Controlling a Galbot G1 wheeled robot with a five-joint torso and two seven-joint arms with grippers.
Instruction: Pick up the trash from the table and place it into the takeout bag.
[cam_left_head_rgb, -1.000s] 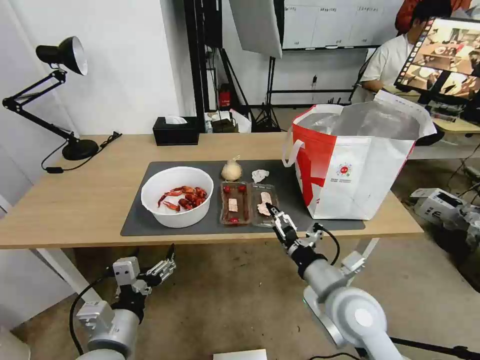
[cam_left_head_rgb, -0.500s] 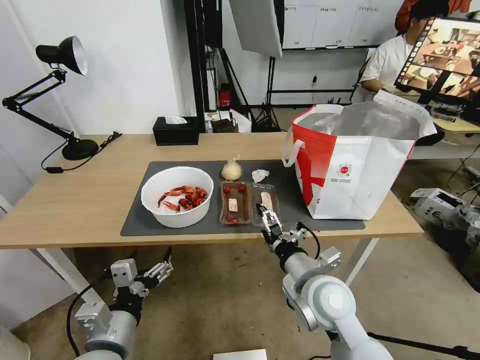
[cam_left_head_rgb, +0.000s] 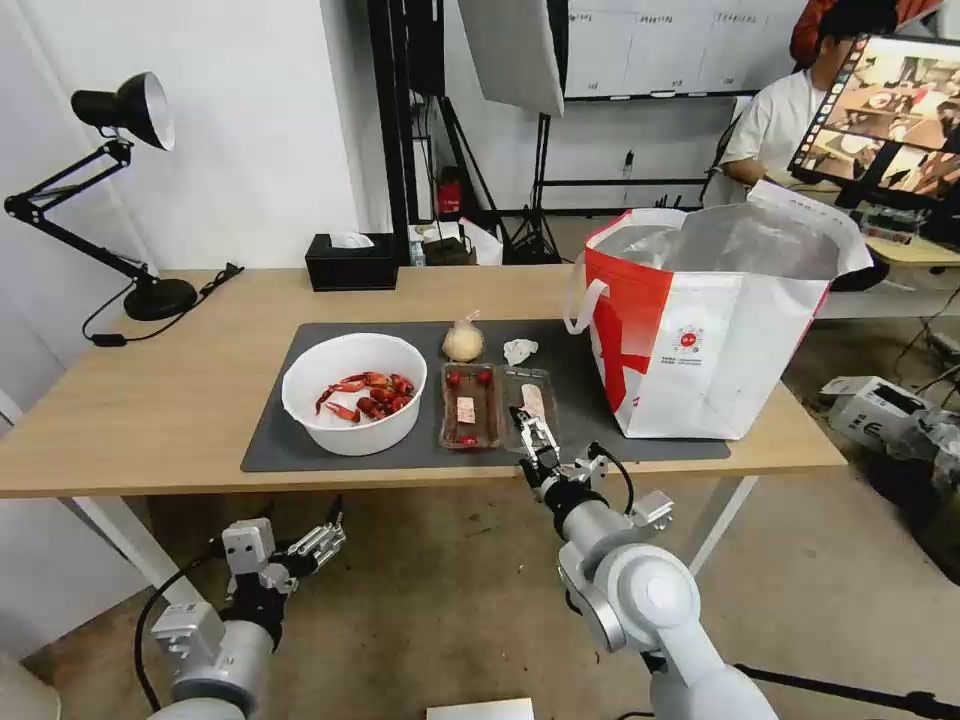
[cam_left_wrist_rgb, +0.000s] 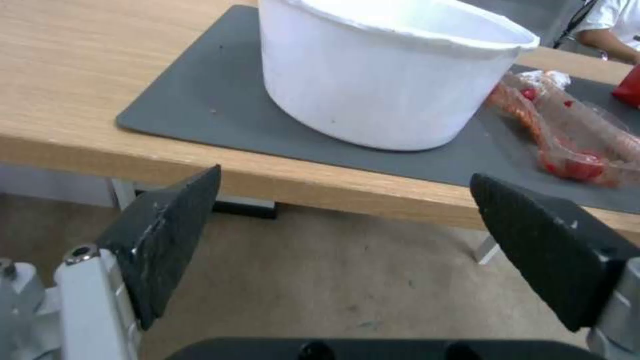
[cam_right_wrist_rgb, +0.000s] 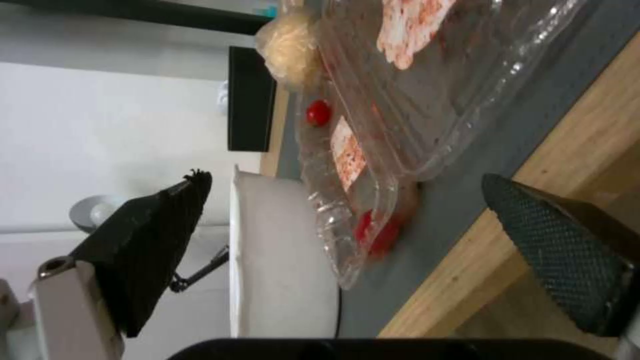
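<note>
Nothing bagged yet: bowl (cam_left_head_rgb: 354, 392), trays (cam_left_head_rgb: 528, 408) etc. ahead of right gripper (cam_left_head_rgb: 533, 438), jaws apart; left gripper (cam_left_head_rgb: 318, 542) idle, also apart.

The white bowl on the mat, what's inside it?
The white bowl holds red crayfish shells, piled toward its right side over a bare white bottom. Whatever lies beneath the pile is covered, and the left wrist view shows just the bowl's outer wall.
</note>
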